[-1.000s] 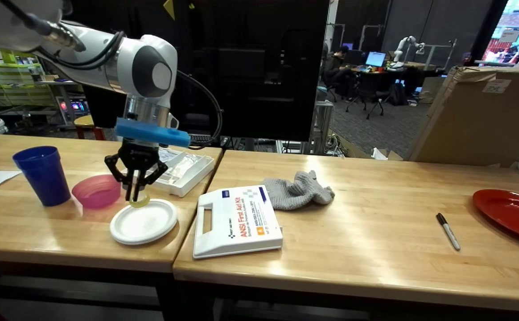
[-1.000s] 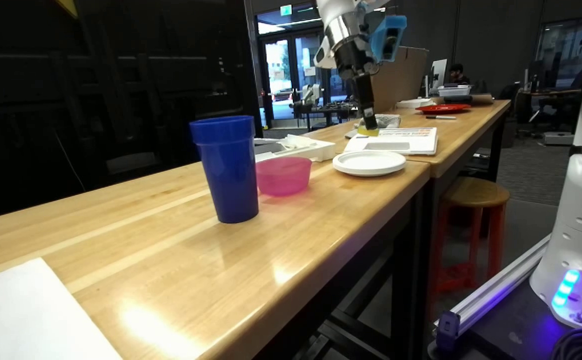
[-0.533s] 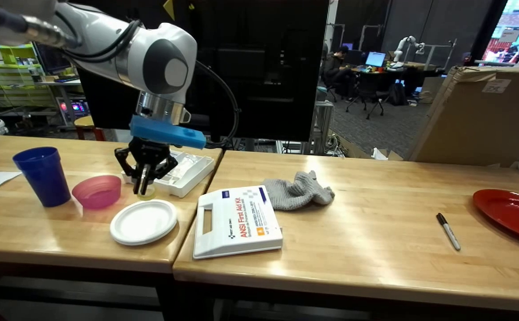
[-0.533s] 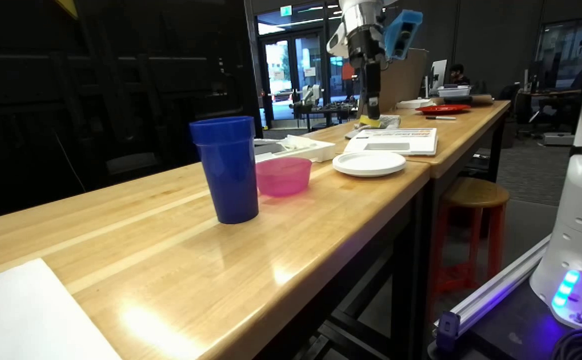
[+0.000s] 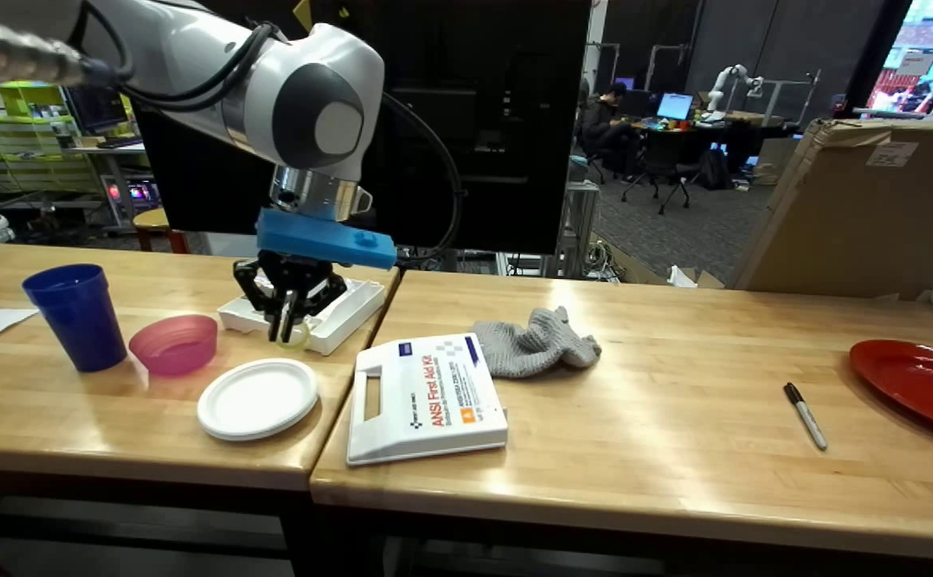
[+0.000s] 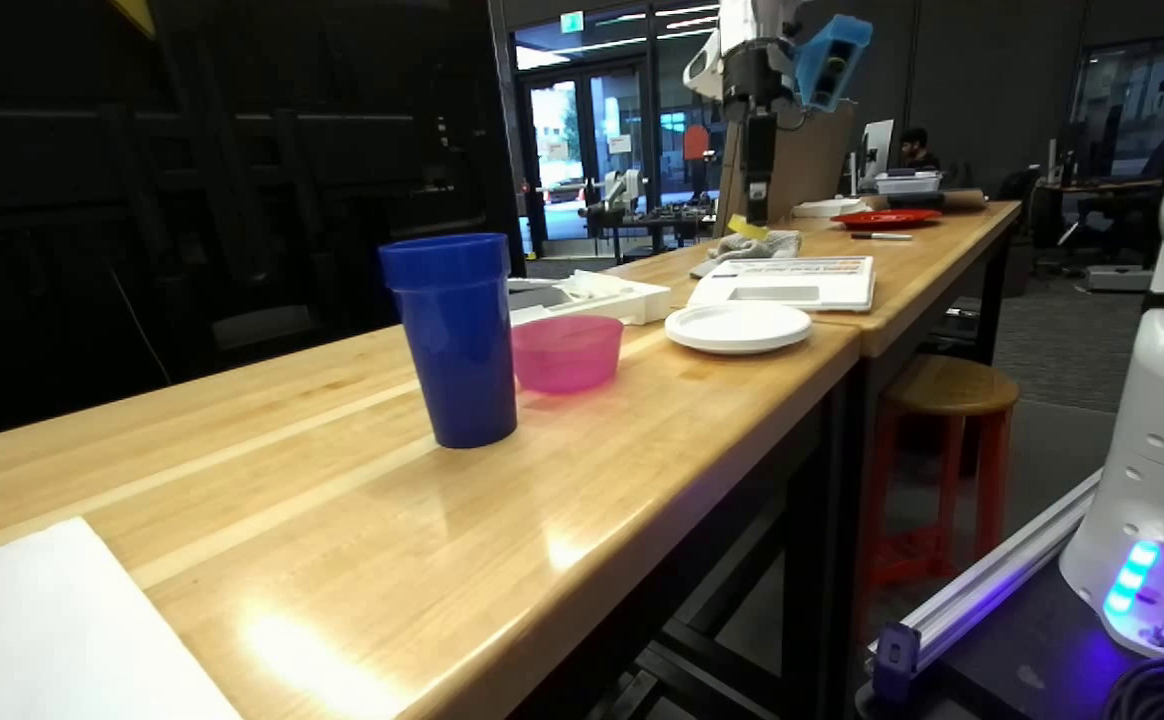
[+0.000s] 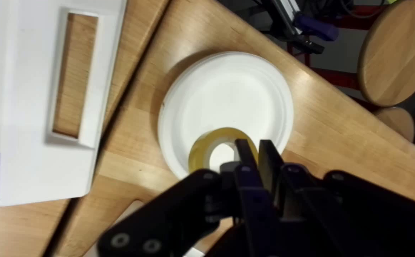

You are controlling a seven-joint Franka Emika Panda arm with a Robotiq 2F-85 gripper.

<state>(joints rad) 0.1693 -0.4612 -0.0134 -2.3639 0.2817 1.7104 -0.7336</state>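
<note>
A translucent yellow tape roll hangs from my gripper. In the wrist view one finger passes through the roll's hole and the other lies along its outer side, with the yellow band pinched between them. The gripper appears in an exterior view above the table, in front of the white open tray. The tape roll shows as a tilted yellow strip at the fingertips in an exterior view, raised off the table. Below it in the wrist view lies a stack of white plates, apart from the roll.
A white first aid kit lies right of the plates, with a grey knitted cloth behind it. A pink bowl and a tall blue cup stand to the left. Farther right are a marker and a red plate.
In both exterior views my gripper has moved right and somewhat upward, carrying the tape roll away from above the plates toward the tray. The things on the table have stayed put.
</note>
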